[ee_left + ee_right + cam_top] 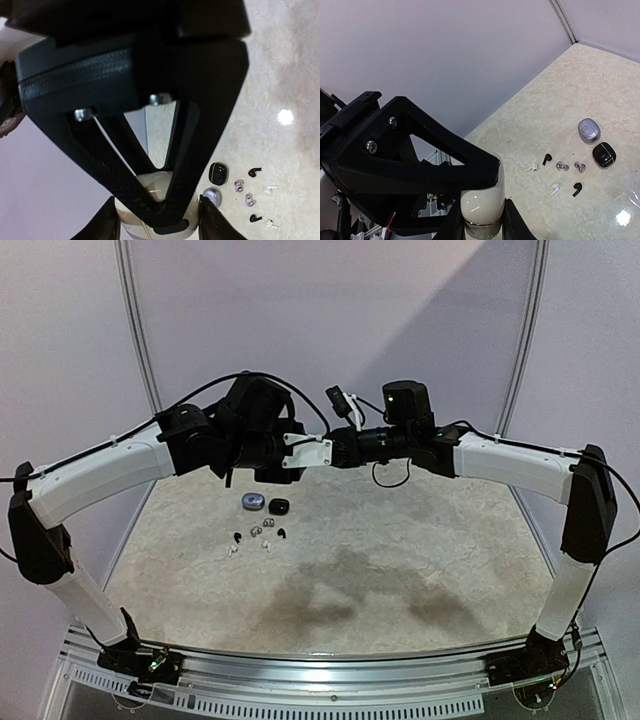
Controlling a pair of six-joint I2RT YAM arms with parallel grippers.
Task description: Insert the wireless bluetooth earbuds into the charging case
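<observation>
right wrist view: the right gripper [482,227] is seen with its fingers [451,227] set against both sides of a cream-white charging case [480,202], so a grip on it is read. left wrist view: the left gripper [157,222] is closed on the same case, crosswise to the other pair. the case is held in the air between both arms, well above the table [600,75]. its lid appears shut, only a seam is shown near its lower end, and nothing of its inside can be seen. the wireless bluetooth earbuds [562,166] are scattered on the table in a small cluster: two black, two white, two greyish, none in any case. near the cluster a grey case [588,130] and a black case [603,154] are laid, both apparently shut; contents cannot be told. step judged: the held case is being readied for opening, no bud yet seated. the next move is thought to call for the case being let go by the left gripper while it is held by the right alone, slip on the smooth shell to be guarded against.
</observation>
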